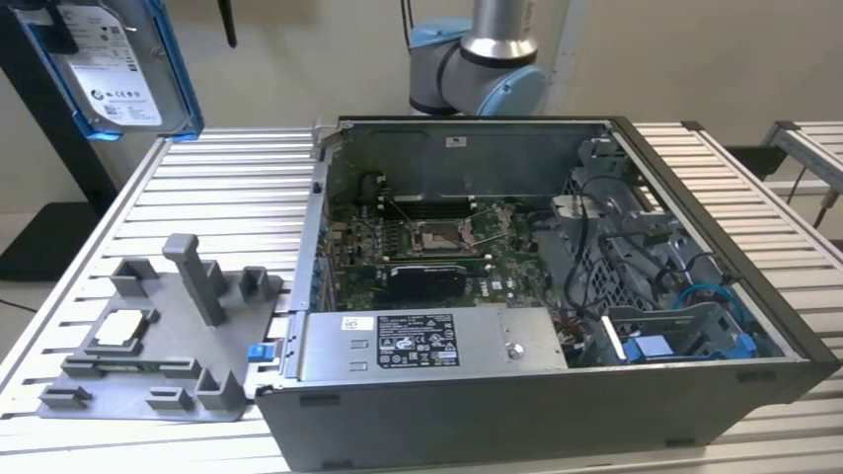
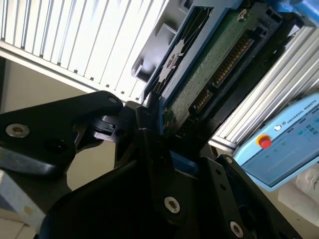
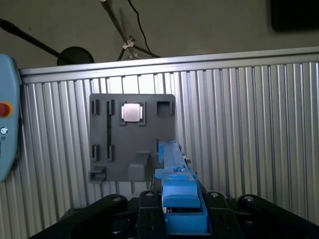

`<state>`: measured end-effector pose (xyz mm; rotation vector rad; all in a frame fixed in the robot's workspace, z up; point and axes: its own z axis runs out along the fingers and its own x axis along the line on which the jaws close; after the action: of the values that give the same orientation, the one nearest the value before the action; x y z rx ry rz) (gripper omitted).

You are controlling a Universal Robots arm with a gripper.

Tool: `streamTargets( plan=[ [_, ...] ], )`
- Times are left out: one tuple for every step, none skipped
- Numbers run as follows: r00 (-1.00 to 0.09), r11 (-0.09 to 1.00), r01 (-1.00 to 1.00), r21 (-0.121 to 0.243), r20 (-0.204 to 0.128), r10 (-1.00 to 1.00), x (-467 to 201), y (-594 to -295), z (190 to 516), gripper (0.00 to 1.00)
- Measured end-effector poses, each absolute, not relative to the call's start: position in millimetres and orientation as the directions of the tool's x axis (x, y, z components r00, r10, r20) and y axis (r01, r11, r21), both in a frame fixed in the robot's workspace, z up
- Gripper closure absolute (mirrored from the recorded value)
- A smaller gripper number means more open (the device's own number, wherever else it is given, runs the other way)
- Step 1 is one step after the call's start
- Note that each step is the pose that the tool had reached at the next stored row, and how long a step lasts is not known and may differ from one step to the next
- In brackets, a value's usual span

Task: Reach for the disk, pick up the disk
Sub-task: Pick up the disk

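We see the gripper (image 2: 152, 122) clenched on the disk (image 1: 125, 69) by one edge above the table (image 1: 224, 188), so it could slip and drop

Even, soft indoor light; the slatted table (image 2: 75, 35) glares white in the second wrist view.

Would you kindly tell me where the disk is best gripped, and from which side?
Pinch the disk across its broad faces at one short end, coming end-on: it is a thin slab, and the hand appears to hold it that way.
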<state>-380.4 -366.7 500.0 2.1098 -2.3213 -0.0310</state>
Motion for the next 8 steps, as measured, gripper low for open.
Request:
streamTargets(
  plan=[
    [-0.095, 0.095, -0.995, 0.018, -0.010, -0.995, -378, -367, 500, 1.00],
    [-0.095, 0.095, -0.995, 0.018, -0.010, -0.995, -376, -367, 500, 1.00],
    [-0.095, 0.095, -0.995, 0.018, -0.010, -0.995, -374, -367, 500, 1.00],
    [-0.095, 0.095, -0.995, 0.018, -0.010, -0.995, -373, -367, 500, 1.00],
    [-0.095, 0.095, -0.995, 0.018, -0.010, -0.995, -371, -367, 500, 1.00],
    [-0.095, 0.095, -0.995, 0.018, -0.010, -0.995, -369, -367, 500, 1.00],
    [-0.095, 0.095, -0.995, 0.018, -0.010, -0.995, -367, -367, 500, 1.00],
    [-0.095, 0.095, -0.995, 0.018, -0.010, -0.995, -365, -367, 500, 1.00]
  ],
)
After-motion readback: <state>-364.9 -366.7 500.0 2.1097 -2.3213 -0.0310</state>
